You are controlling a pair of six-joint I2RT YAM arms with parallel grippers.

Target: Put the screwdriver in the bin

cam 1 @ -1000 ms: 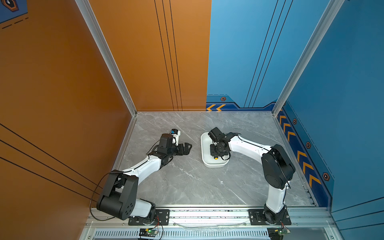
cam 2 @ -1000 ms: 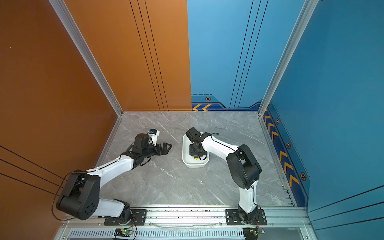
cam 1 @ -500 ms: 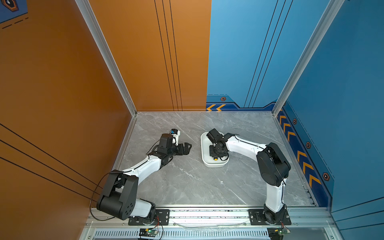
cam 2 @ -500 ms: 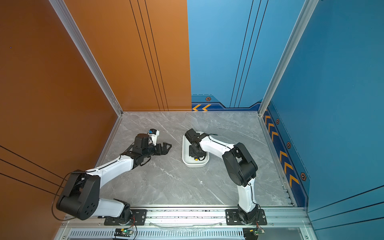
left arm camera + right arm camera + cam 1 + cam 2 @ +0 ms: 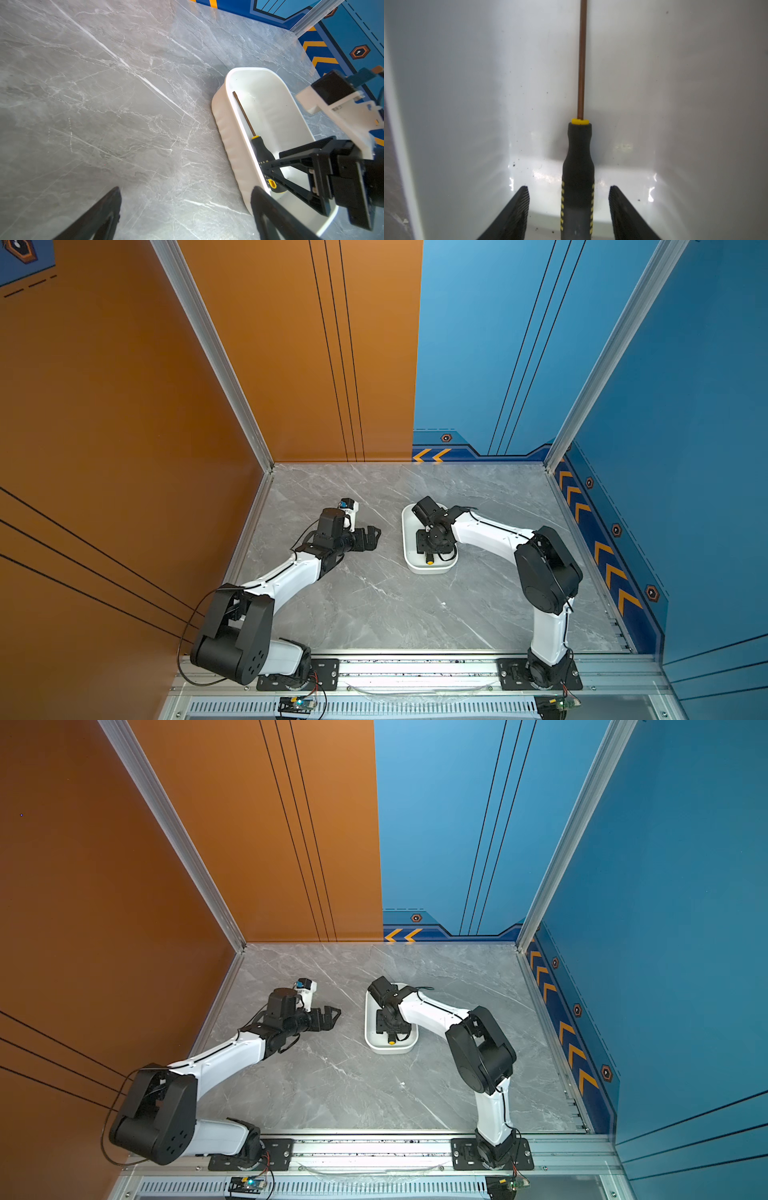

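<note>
Right pincer (image 5: pixel 568 188) has parted off the screwdriver (image 5: pixel 579 145), lengthwise in the bin (image 5: pixel 225 135), shaft pointing rearward.

1. On the right wrist camera I get only the finger ends of the right gripper (image 5: pixel 569 188); the bottom edge cuts off the rest.
2. There the screwdriver (image 5: pixel 578 166) loses its tip past the top edge, and its handle end blurs and runs off the bottom.
3. In both top views only its yellow end shows; the gripper covers the rest.
4. On the left wrist camera the left gripper (image 5: pixel 186 188) is two cut-off finger ends, one hiding part of the rim of the bin (image 5: pixel 228 133).
5. A right finger crosses the handle there.
</note>
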